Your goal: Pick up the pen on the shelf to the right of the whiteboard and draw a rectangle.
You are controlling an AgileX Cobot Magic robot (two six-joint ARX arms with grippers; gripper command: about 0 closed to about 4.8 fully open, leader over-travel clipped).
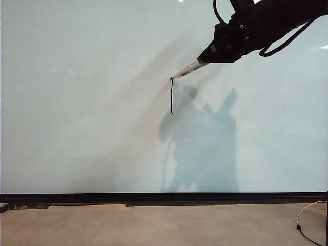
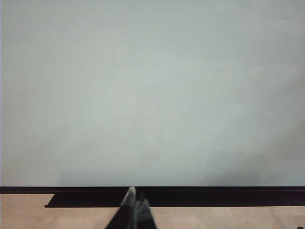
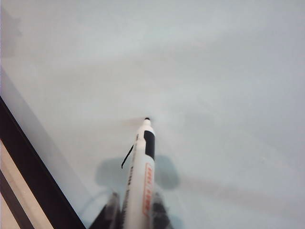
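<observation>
Right wrist view: pen (image 3: 143,179) print unreadable

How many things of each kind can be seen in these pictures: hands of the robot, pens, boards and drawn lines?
Robot hands: 2, left hand low before the board, right hand holding the pen
Pens: 1, white pen
Whiteboards: 1, whiteboard
Drawn lines: 1, black vertical stroke
Total: 5

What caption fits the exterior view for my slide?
Right gripper holds the pen at the top of one vertical line on the whiteboard.
</observation>
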